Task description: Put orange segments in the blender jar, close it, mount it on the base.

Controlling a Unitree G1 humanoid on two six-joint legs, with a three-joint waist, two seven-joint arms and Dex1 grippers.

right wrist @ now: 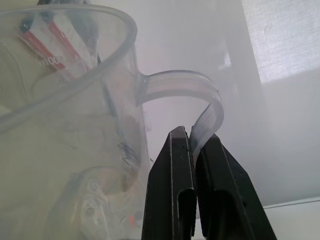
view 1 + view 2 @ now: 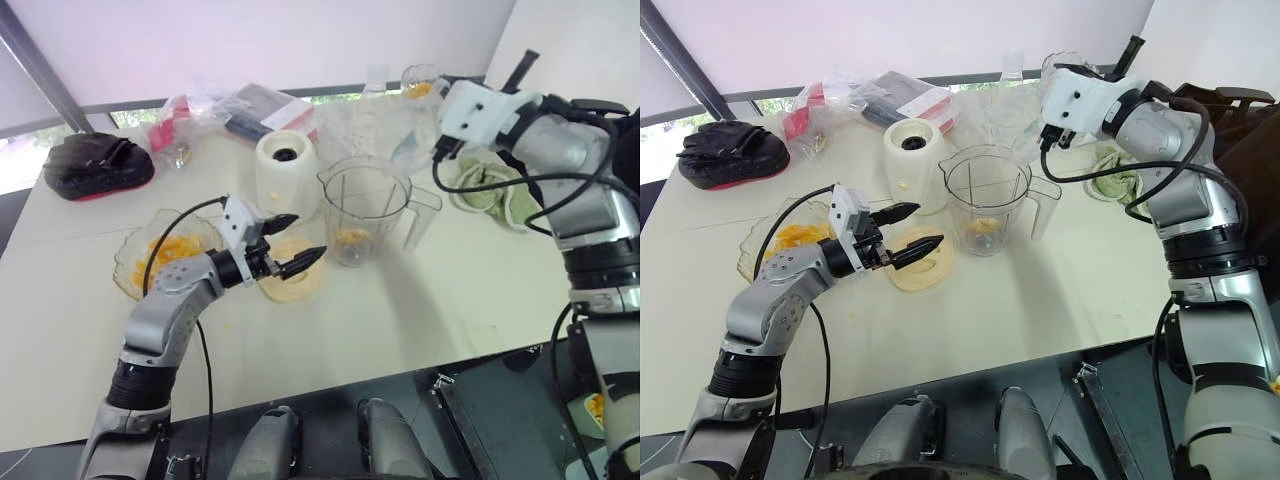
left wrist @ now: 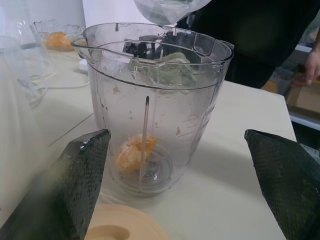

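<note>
The clear blender jar (image 2: 365,205) stands upright mid-table with orange segments (image 3: 132,152) at its bottom. My left gripper (image 2: 302,238) is open just left of the jar, with nothing between its fingers (image 3: 75,185). It hovers over the cream lid (image 2: 292,272) lying on the table. The white blender base (image 2: 284,170) stands behind the lid. A glass bowl (image 2: 135,262) of orange segments sits at the left. My right gripper (image 1: 194,142) is shut on the handle of a clear measuring jug (image 1: 65,100), held tilted above and behind the jar.
A black pouch (image 2: 95,165) and plastic packets (image 2: 235,108) lie at the back left. A green cloth (image 2: 490,185) lies at the right, and another bowl with orange pieces (image 2: 420,85) stands at the back. A person's hand (image 3: 312,65) shows beyond the table.
</note>
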